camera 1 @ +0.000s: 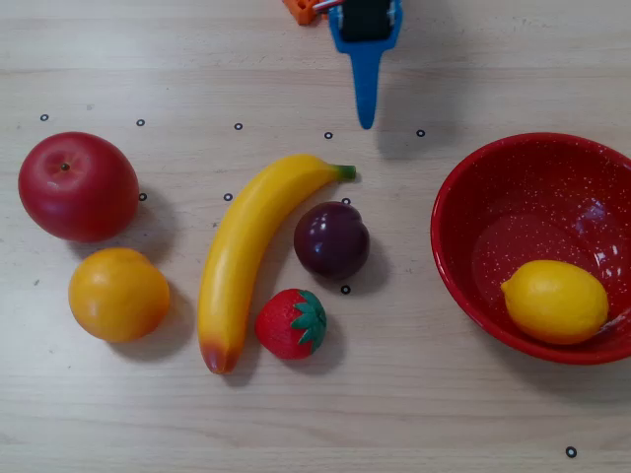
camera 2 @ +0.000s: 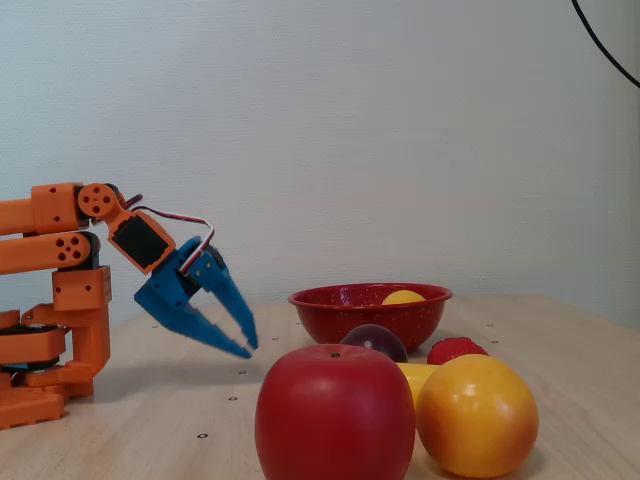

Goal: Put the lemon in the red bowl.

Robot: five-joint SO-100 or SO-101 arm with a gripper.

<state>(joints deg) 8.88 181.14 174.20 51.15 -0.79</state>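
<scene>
Blue pincer (camera 2: pixel 248 347) hangs just above the counter (camera 1: pixel 414 414), tips pointing down and toward the fruit, fingers only slightly parted, holding nothing. In the overhead view only one blue finger (camera 1: pixel 366 89) shows, at the top edge, well apart from everything. Red bowl (camera 1: pixel 473 286) sits at the right in the overhead view with the lemon (camera 1: pixel 555 302) inside it, resting against the near wall. Banana (camera 1: pixel 246 258) lies diagonally mid-counter, plum (camera 1: pixel 331 239) and strawberry (camera 1: pixel 293 323) just beside it. Apple (camera 1: pixel 78 186) and orange (camera 1: pixel 118 294) sit at left, close together.
</scene>
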